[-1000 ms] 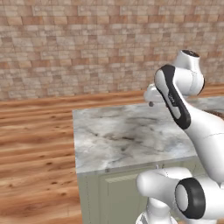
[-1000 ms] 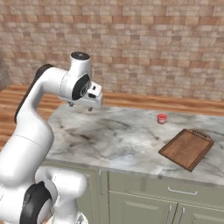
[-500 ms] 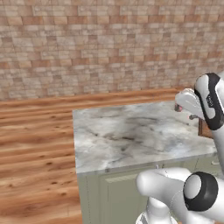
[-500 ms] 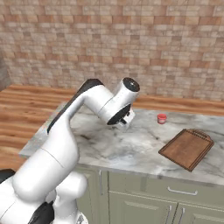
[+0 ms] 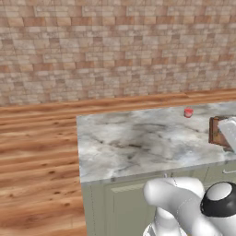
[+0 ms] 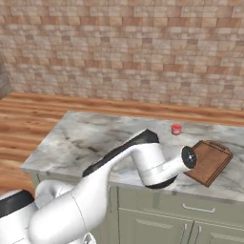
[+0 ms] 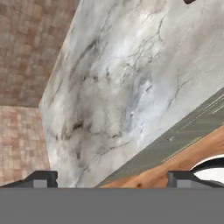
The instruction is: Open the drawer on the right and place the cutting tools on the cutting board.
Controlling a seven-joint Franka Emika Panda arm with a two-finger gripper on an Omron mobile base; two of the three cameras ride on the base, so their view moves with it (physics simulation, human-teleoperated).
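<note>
The cutting board (image 6: 212,161) is a reddish-brown slab on the right end of the marble counter (image 6: 90,138). In the left base view the cutting board (image 5: 215,130) sits at the right edge, partly behind my white arm (image 5: 230,132). My arm (image 6: 152,164) stretches low across the counter's front, and its end is beside the board's left corner. In the hand view my gripper (image 7: 113,179) is open, its two fingertips (image 7: 42,178) wide apart with nothing between them, looking over the counter and its front edge. The drawer (image 6: 198,206) under the board is shut. The cutting tools are hidden.
A small red cup (image 6: 176,128) stands behind the board near the back edge; the left base view has the red cup (image 5: 188,112) too. A brick wall (image 6: 124,52) runs behind. Wooden floor (image 5: 37,152) lies left of the counter. Cabinet doors (image 5: 120,207) sit below.
My arm has swung from the counter's left side across to the right, down beside the cutting board. The gripper has stayed open. Board and red cup have not moved.
</note>
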